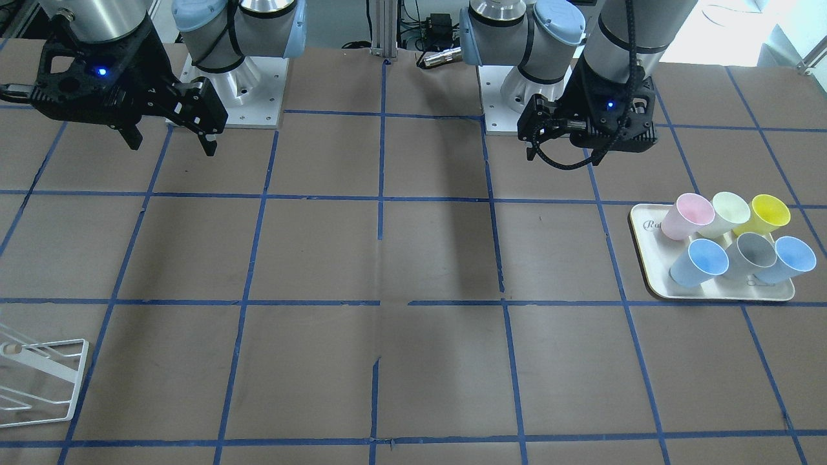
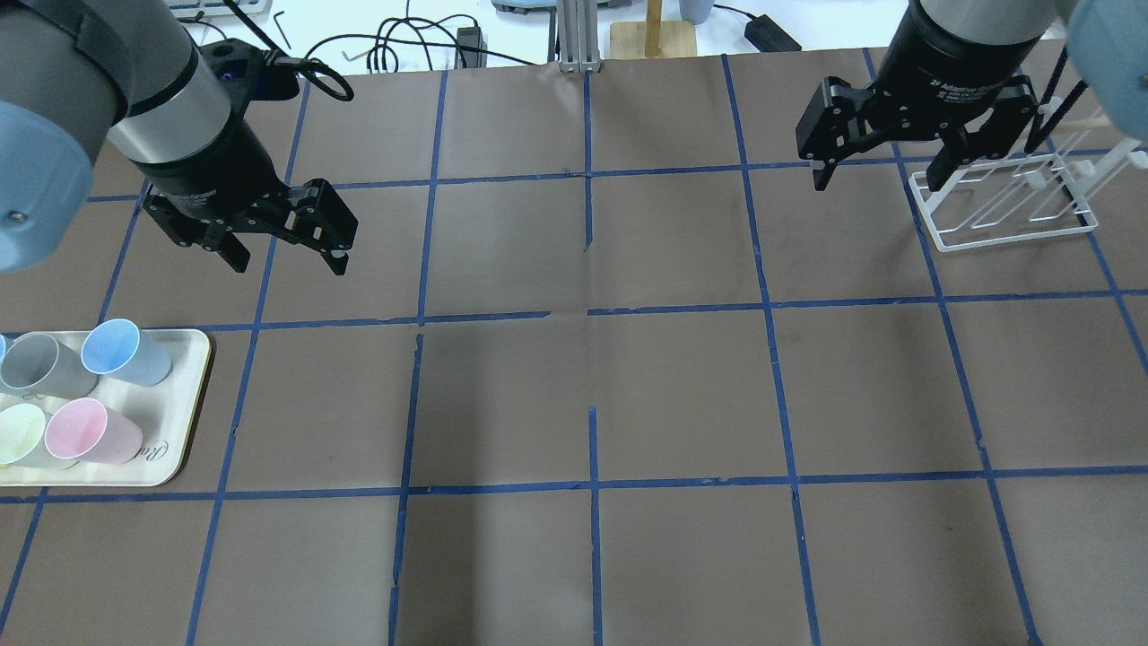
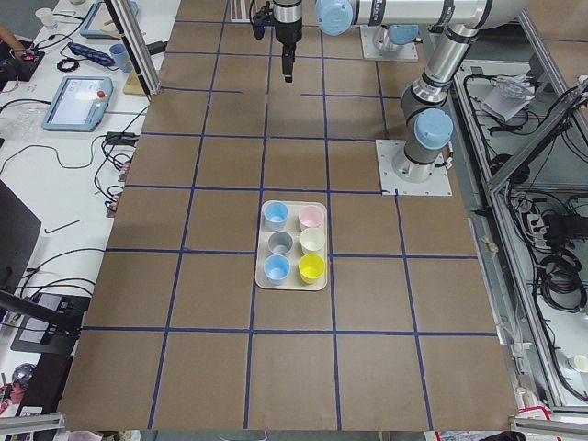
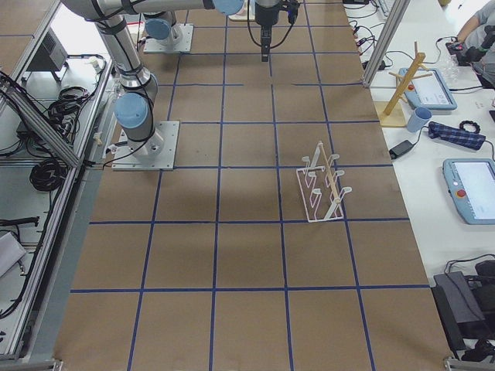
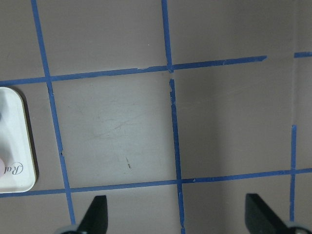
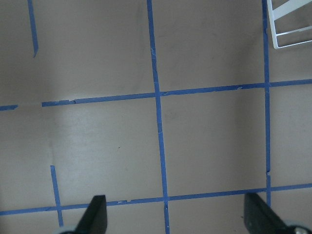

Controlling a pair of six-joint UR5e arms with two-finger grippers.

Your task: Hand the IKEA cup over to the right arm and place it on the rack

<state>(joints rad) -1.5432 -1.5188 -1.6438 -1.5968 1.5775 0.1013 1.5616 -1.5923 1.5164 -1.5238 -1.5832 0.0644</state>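
Two pale blue cups (image 1: 701, 261) (image 1: 791, 258) stand mouth up on the cream tray (image 1: 649, 258), with a grey cup between them. The overhead view shows one in full (image 2: 121, 350); the other is cut off by the view's left edge. My left gripper (image 2: 289, 260) (image 1: 536, 132) hangs open and empty above the table, beyond the tray and apart from the cups. My right gripper (image 2: 877, 184) (image 1: 173, 147) is open and empty, high above the table, away from the white wire rack (image 2: 1004, 211) (image 1: 45, 381) (image 4: 321, 185). Both wrist views show open fingers over bare table.
Pink (image 1: 688, 216), pale green (image 1: 727, 213) and yellow (image 1: 769, 213) cups share the tray with a grey cup (image 1: 753, 252). The tray's corner (image 5: 12, 146) shows in the left wrist view and a rack corner (image 6: 292, 29) in the right wrist view. Blue tape lines grid the brown table.
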